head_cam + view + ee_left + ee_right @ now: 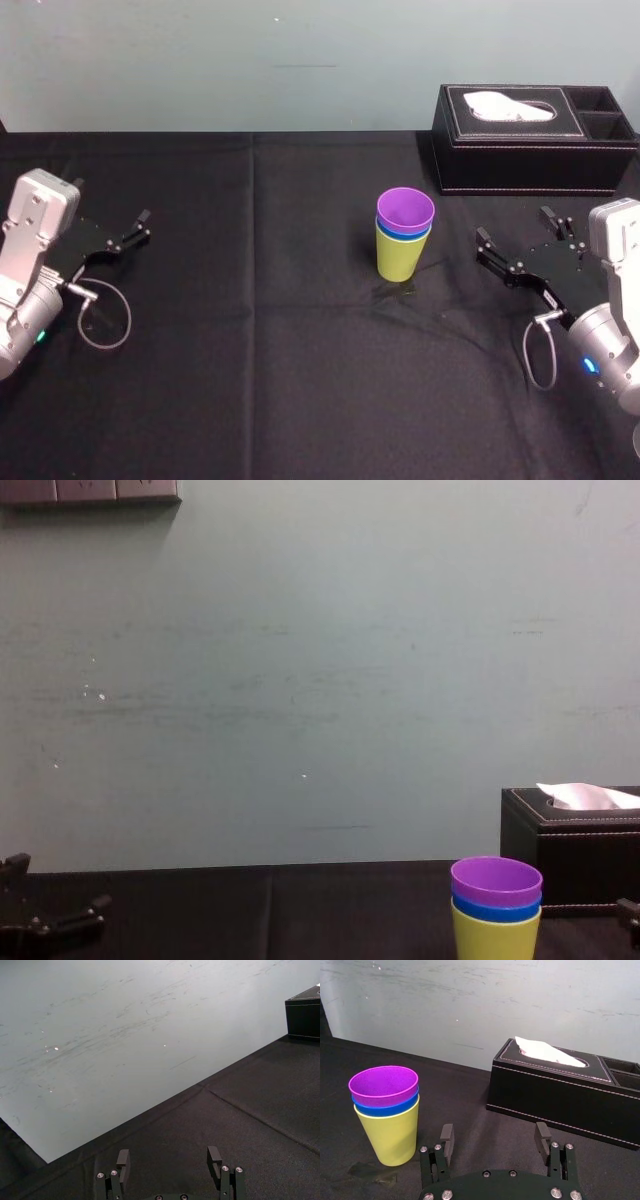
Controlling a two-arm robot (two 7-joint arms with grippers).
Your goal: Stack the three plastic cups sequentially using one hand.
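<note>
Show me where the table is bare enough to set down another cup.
The widest bare cloth lies between the open left gripper and the cup stack. The front strip, nearer the robot than the stack, is also free. It is crowded on the right: stack, tissue box and open right gripper sit close together.

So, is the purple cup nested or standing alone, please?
Nested. The purple cup sits inside the blue cup, itself inside the upright yellow-green cup. The left tool and right tool rest apart.
</note>
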